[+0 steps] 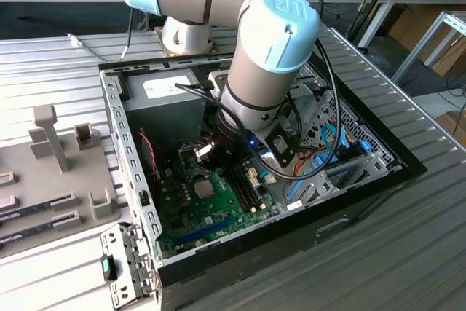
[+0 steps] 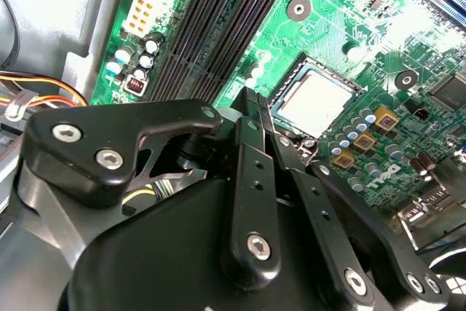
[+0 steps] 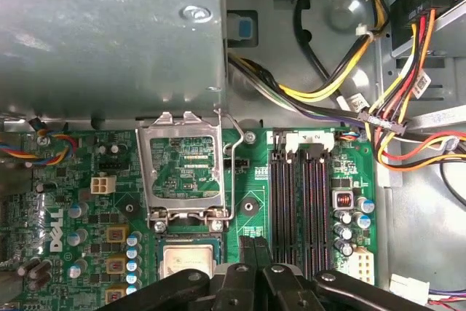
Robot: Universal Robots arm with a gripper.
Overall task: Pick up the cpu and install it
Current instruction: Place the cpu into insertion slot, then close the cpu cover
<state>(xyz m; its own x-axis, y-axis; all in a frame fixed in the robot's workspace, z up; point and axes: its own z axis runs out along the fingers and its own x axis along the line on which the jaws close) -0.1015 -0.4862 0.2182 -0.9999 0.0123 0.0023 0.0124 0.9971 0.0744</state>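
Sitting on the slatted metal table (image 1: 408, 253), an open computer case (image 1: 378, 180) is holding a green motherboard (image 1: 218, 213), a grey power supply box (image 1: 164, 96) and bundles of coloured cables (image 3: 386, 118); the cpu (image 2: 317, 100) is lying flat in its socket on the motherboard, with the hinged socket cover (image 3: 184, 165) standing open beside it; the gripper (image 2: 269, 123) is hovering just above the cpu's edge, its fingers (image 2: 256, 169) pressed together and holding nothing; empty dark memory slots (image 3: 302, 205) are running alongside the socket.
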